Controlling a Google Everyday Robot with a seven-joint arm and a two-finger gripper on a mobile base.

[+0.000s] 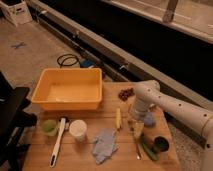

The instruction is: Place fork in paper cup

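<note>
Fork (pixel 136 146) flat on table (pixel 75 160), R side | paper cup (pixel 77 129) upright, well apart | claw (pixel 133 122) open, just above fork

Landmark: paper cup (pixel 78 129), front-left on surface (pixel 75 161). Bin (pixel 70 90) directly behind it. Long utensil (pixel 57 141) just L of cup, second cup (pixel 49 127) beyond that. Cloth (pixel 105 145) just R & fwd. Fork (pixel 137 146) well R of cup; vegetable (pixel 148 151), can (pixel 160 144) further R. Tool (pixel 134 122) well R of cup, over fork's rear end.
</note>
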